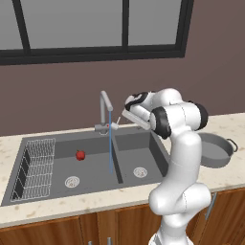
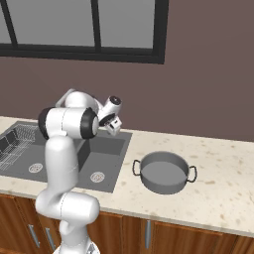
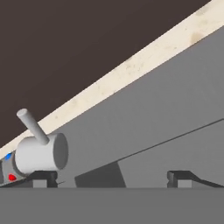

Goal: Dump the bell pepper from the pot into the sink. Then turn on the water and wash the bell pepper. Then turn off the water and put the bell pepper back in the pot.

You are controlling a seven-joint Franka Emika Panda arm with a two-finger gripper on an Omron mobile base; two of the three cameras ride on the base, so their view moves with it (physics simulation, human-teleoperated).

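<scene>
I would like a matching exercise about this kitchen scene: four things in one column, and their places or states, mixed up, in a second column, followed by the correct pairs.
Things:
1. bell pepper
2. pot
3. faucet
4. wire rack

Places or states:
A. stands empty on the counter, beside the sink
B. water runs down from it
C. lies in the sink's basin with the rack
D. sits at the sink's end far from the pot

Pairs: 1-C, 2-A, 3-B, 4-D
</scene>
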